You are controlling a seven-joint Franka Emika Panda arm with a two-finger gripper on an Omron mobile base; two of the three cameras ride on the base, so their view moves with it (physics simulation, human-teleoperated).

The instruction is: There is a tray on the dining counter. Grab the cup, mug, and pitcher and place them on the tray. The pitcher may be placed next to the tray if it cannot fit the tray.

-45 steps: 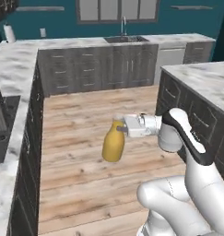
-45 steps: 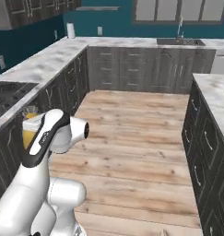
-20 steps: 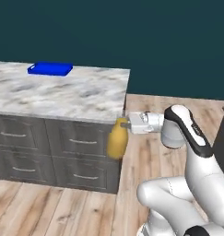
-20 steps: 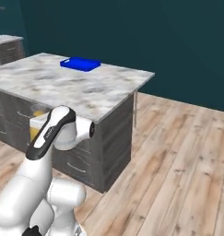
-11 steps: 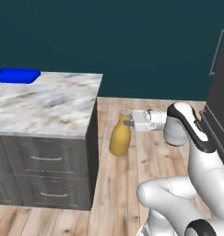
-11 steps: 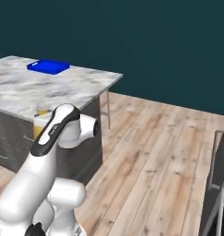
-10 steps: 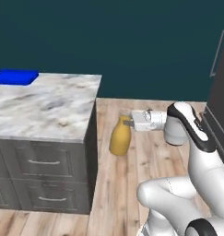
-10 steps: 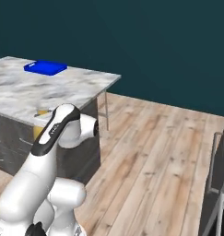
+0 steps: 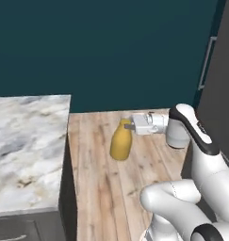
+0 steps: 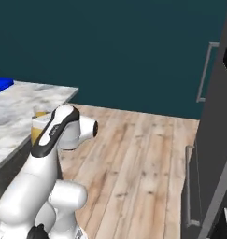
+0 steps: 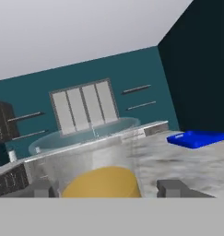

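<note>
The yellow-orange pitcher (image 9: 121, 142) hangs over the wooden floor, just right of the dining counter (image 9: 26, 146). My gripper (image 9: 129, 126) is shut on its neck, and the arm reaches in from the right. In the hand view the pitcher (image 11: 102, 181) fills the space between my two fingertips (image 11: 172, 187), with its clear rim close to the camera. Beyond it the blue tray (image 11: 196, 138) lies on the marble dining counter (image 11: 178, 161). The right base view shows a corner of the tray (image 10: 0, 84) at the far left of the dining counter (image 10: 26, 105), and a sliver of the pitcher (image 10: 37, 127) behind the arm.
A tall dark cabinet with a long metal handle (image 9: 207, 63) stands at the right, close to the arm; the right base view shows its front (image 10: 213, 140). Open wooden floor (image 10: 133, 158) runs between it and the counter. A teal wall closes the back.
Both base views have swung with the base: the counter has slid left and the tray has left the left base view. The pitcher stays in my gripper.
</note>
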